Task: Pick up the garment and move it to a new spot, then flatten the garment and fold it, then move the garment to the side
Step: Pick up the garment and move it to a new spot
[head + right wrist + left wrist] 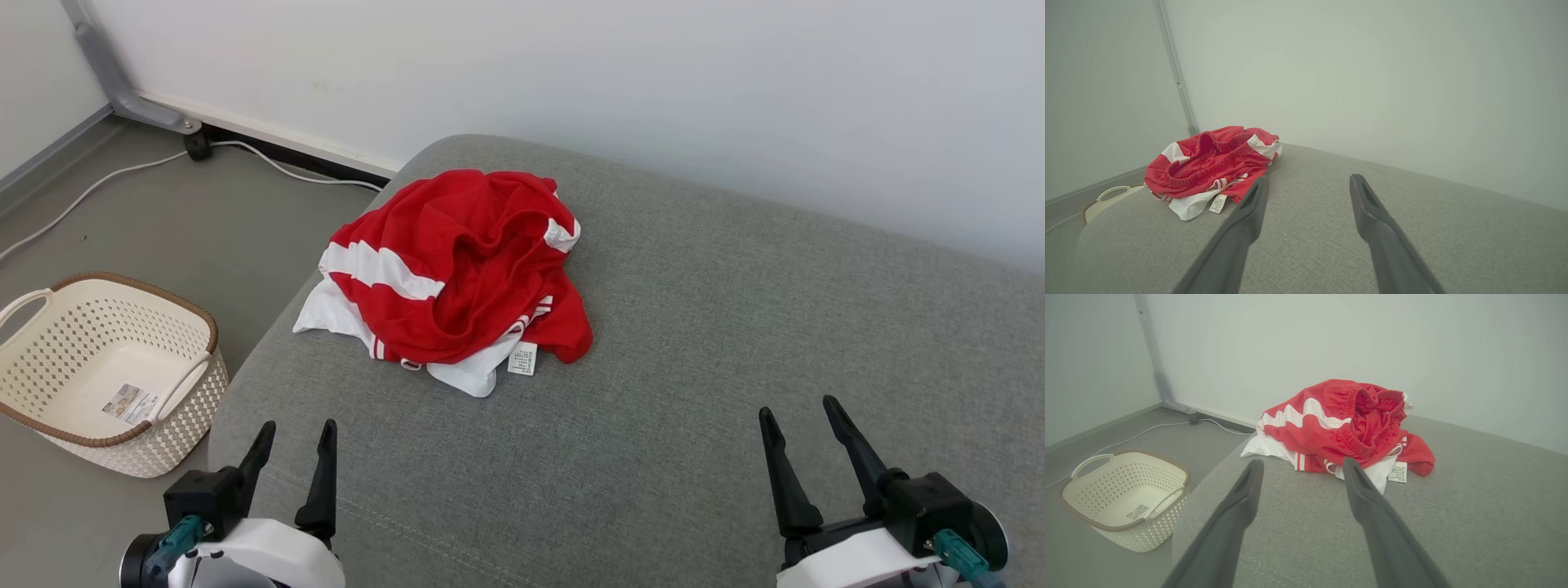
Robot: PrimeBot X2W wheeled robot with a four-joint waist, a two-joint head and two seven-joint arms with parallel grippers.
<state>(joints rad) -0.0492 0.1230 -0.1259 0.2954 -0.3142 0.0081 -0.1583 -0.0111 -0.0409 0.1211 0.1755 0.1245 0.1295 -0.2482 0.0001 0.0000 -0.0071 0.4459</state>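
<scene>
**A:** Where is the garment found?

**B:** The red and white garment [457, 269] is seen crumpled in 1 heap on the grey cushion [718, 343], toward its far left corner. A white part of it is laid at the left edge. A white label [522, 358] is turned up on the heap's near side.

**A:** How are the grippers held?

**B:** The left gripper [299, 425] is held over the near left corner of the cushion. Its 2 fingers are spread wide and nothing is gripped. The right gripper [797, 406] is held over the near right part, its 2 fingers likewise spread wide and nothing gripped. Both are placed well short of the garment, and it is touched by neither.

**A:** What is seen off the cushion?

**B:** A cream perforated basket [155, 457] with a brown rim is set on the floor beside the left edge, and 1 sticker is seen inside it. A white cable [82, 192] is laid across the floor beyond it.
</scene>
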